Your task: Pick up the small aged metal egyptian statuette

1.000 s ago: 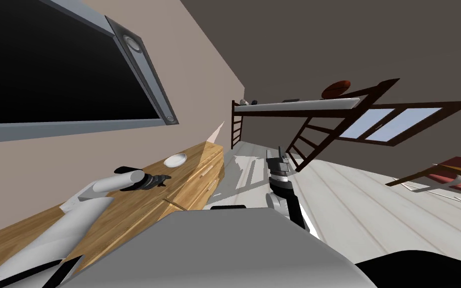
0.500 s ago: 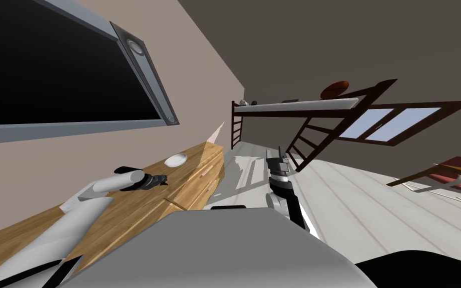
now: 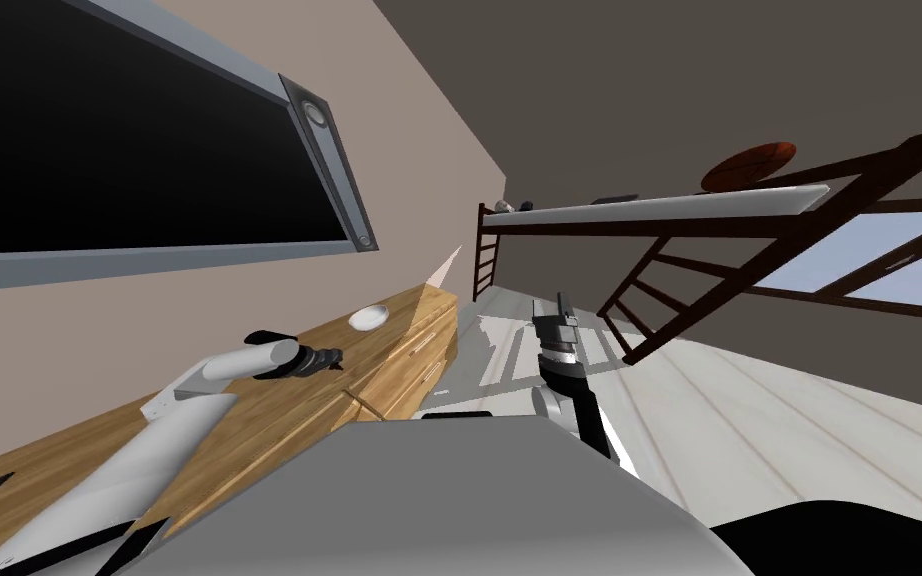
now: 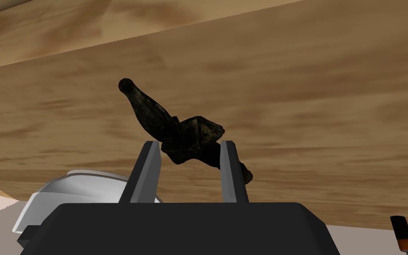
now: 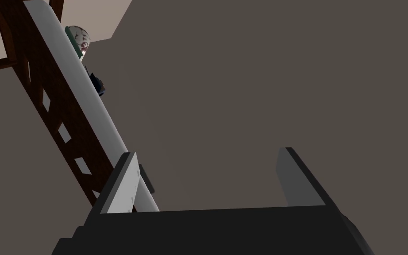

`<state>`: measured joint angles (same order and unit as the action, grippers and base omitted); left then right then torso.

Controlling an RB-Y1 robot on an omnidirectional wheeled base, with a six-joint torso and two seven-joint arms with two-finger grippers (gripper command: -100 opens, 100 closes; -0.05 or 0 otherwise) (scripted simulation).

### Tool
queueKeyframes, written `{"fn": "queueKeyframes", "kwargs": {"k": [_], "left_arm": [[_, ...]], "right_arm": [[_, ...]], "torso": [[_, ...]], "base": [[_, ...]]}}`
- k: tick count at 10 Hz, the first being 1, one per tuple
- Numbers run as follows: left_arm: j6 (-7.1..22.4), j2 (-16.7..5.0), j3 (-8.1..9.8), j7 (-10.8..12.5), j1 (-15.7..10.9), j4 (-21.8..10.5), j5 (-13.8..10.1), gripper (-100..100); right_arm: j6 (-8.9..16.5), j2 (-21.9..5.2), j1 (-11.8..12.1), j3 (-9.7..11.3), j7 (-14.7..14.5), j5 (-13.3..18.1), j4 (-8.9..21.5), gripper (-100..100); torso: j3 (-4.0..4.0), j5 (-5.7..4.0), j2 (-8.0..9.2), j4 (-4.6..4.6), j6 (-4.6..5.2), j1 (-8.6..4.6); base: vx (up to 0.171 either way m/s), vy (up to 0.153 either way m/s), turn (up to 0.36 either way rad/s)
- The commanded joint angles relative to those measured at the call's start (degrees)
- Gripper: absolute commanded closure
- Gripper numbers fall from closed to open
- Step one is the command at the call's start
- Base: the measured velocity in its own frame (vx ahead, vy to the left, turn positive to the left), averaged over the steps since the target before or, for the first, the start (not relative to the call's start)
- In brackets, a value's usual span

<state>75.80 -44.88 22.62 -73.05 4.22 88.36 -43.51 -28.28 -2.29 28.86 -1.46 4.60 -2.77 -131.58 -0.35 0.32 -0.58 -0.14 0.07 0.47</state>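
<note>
Wooden cabinet top [image 3: 289,415] runs along the beige wall, right under that big black screen [image 3: 99,130] in its grey frame, and that's where your action is. Your left arm is stretched out over the wood, and the left gripper [image 3: 329,357] has got it. In the wrist view, the statuette [image 4: 172,126] sits squarely between the fingers [image 4: 148,172], both blades pressed against its sides in a narrow, firm clamp. It's a small dark thing, mottled and rough-looking. One slim end with a little knob juts out past the fingertips at a slant, and the other end pokes out beyond the far blade. Behind it you see wood grain, but you can't tell from here whether the piece touches the cabinet top or sits clear of it.

Further along the same top, beyond the gripper and well apart from it, sits a white dish [image 3: 368,317].

Over on the other side, your right gripper [image 5: 207,175] is out ahead of you over the pale floor. Its blades are spread wide with nothing between them. It's aimed mostly at bare grey-brown wall, with just the left of its view taking in the raised white-topped bed [image 3: 649,210] on dark legs, which has a brown ball [image 3: 749,165] on it.
</note>
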Motion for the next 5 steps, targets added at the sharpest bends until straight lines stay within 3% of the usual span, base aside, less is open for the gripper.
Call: {"fn": "queueKeyframes", "kwargs": {"k": [1,5], "left_arm": [[1.2,0.5,-0.58,-0.1,0.3,2.9,-0.2,100],[3.3,1.7,-1.97,0.1,0.8,7.6,-0.1,100]], "right_arm": [[0.0,0.0,0.0,0.0,0.0,0.0,0.0,0],[0.0,0.0,0.0,0.0,0.0,0.0,0.0,0]], "torso": [[0.00,0.00,0.00,0.00,0.00,0.00],[0.13,-0.02,0.21,0.05,-0.04,-0.02]], "base": [[0.097,0.018,0.141],[0.069,0.011,0.178]]}}
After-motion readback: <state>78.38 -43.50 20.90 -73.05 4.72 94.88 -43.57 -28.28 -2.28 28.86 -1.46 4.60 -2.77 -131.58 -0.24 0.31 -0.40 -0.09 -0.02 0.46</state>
